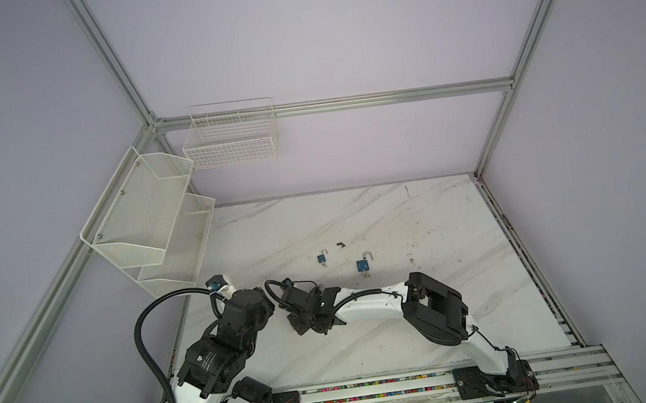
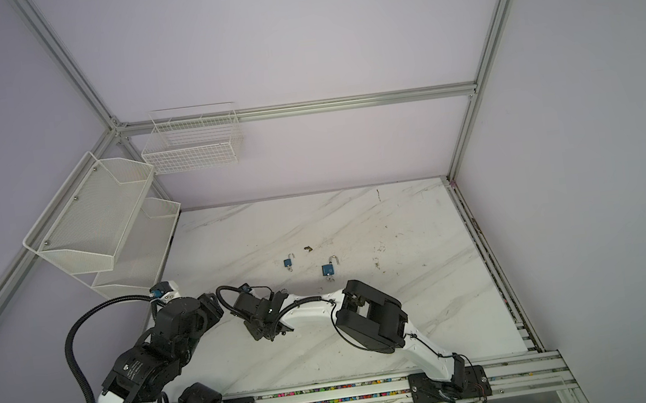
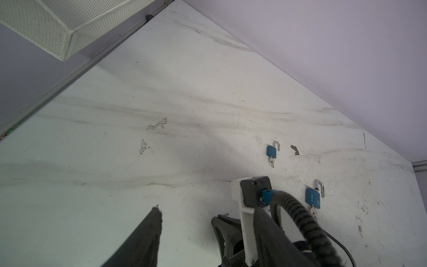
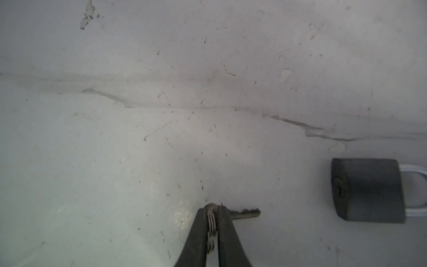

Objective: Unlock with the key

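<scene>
- On the white marbled bench (image 1: 418,207), two small blue padlocks (image 1: 322,258) are already sprung, far ahead of the end effectors.
- A small silver key (image 4: 247,213) is pinched in the right end effector (image 4: 213,208), uninserted; a dark padlock (image 4: 367,189) lies just beside.
- The left end effector (image 3: 187,212) is spread, empty.

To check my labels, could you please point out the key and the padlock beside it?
key (image 4: 247,213), right wrist view, on its toothed blade.
padlock (image 4: 369,191), right wrist view, middle of its body.

Nothing can be read. White lettering on the left arm's black joint housing (image 1: 205,358) and faint print on the nearer blue padlock (image 3: 313,198) are too small.
</scene>
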### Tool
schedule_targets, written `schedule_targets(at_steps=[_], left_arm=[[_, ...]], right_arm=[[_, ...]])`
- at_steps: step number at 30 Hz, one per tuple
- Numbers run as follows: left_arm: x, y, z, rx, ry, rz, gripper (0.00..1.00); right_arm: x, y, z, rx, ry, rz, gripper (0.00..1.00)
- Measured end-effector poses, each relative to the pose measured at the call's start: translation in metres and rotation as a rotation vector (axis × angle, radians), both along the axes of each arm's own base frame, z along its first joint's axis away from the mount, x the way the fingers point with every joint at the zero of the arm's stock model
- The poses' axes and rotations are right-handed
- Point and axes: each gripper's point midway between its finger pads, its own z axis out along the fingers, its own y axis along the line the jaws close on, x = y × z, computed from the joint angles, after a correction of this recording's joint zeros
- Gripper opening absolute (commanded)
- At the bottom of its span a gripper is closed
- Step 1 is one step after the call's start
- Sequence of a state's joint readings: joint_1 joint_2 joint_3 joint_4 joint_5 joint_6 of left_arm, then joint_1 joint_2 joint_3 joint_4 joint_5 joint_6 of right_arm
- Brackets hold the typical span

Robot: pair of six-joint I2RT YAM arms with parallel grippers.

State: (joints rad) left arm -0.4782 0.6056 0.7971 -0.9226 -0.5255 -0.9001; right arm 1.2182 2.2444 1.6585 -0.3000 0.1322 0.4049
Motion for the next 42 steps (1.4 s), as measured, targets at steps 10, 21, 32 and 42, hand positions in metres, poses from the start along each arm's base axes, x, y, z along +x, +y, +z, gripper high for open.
schedule_targets(at_steps=[10, 21, 32, 42], left_arm=[[0.000, -0.002, -0.002, -0.011, 0.006, -0.006, 0.63], [-0.003, -0.014, 0.001, -0.102, -0.010, -0.046, 0.63], [0.010, -0.066, 0.011, -0.440, -0.076, -0.158, 0.64], [0.053, -0.125, 0.018, -0.830, -0.096, -0.188, 0.63]], right_arm=[[-0.005, -0.015, 0.003, -0.015, -0.008, 0.012, 0.03], [-0.015, -0.062, 0.062, 0.010, -0.121, 0.084, 0.00], [0.013, -0.107, 0.140, 0.153, -0.222, 0.046, 0.00], [0.036, -0.118, 0.215, 0.432, -0.251, -0.084, 0.00]])
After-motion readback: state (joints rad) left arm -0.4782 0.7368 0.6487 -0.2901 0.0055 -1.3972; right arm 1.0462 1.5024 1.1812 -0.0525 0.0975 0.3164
